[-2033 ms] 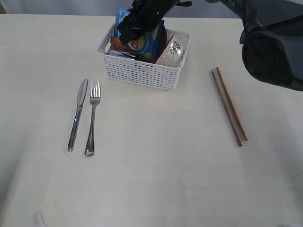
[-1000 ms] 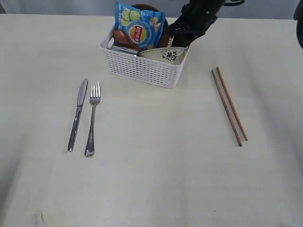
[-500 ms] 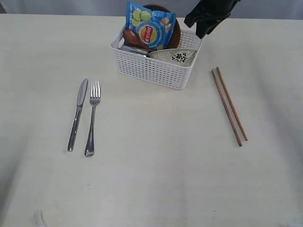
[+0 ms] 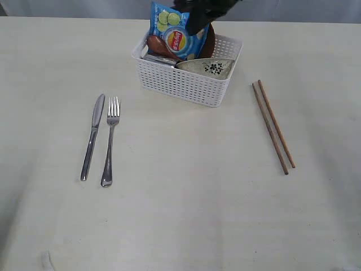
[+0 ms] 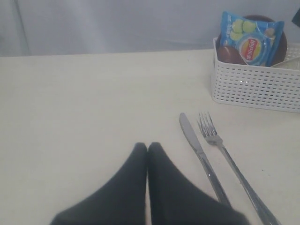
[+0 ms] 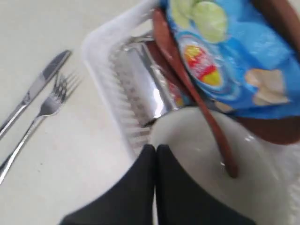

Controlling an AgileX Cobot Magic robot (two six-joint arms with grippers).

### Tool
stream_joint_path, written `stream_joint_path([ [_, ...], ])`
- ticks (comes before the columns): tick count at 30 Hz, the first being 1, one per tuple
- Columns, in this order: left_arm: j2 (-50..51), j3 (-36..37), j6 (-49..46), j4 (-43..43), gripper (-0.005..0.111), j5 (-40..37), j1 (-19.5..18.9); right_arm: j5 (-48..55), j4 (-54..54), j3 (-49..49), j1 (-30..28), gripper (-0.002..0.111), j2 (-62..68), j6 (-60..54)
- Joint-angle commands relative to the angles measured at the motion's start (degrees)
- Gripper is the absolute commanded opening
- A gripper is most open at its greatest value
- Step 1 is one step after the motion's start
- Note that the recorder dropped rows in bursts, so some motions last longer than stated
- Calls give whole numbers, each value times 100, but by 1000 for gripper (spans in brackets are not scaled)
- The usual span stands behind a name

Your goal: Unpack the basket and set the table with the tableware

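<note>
The white basket stands at the table's far middle. In it are the pale bowl, a reddish wooden spoon, a steel mug, a brown plate and a blue snack bag. My right gripper is shut and empty, its tips over the bowl's rim at the basket's wall; in the exterior view the right gripper hangs above the basket's back. Knife and fork lie left, chopsticks right. My left gripper is shut, empty, short of the knife.
The snack bag leans against the brown plate and covers most of it. Bare tabletop lies between the fork and the chopsticks and along the near edge. A grey curtain hangs behind the table.
The basket slid right and slightly back about a second ago and has since stayed put. My right gripper closed and swung from the basket's right end to above its back.
</note>
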State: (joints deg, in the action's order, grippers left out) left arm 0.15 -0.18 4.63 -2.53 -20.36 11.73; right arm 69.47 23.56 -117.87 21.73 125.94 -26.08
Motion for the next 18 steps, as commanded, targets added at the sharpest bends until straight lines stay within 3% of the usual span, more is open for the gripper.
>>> stream_joint_path([
  [1,-15,18,24,-47,0,61,29,-384,-30,7,436,-1,52,304],
  [9,-15,18,24,-47,0,61,29,-637,-953,7,1053,2,479,425],
  [11,-15,18,24,-47,0,61,29,-552,-798,7,1053,11,535,120],
  [15,-15,18,24,-47,0,61,29,-573,-595,7,1053,42,594,-294],
  [16,-15,18,24,-47,0,61,29,-635,-595,7,1053,47,611,-294],
  [18,-15,18,24,-47,0,61,29,-742,-619,7,1053,47,637,-294],
])
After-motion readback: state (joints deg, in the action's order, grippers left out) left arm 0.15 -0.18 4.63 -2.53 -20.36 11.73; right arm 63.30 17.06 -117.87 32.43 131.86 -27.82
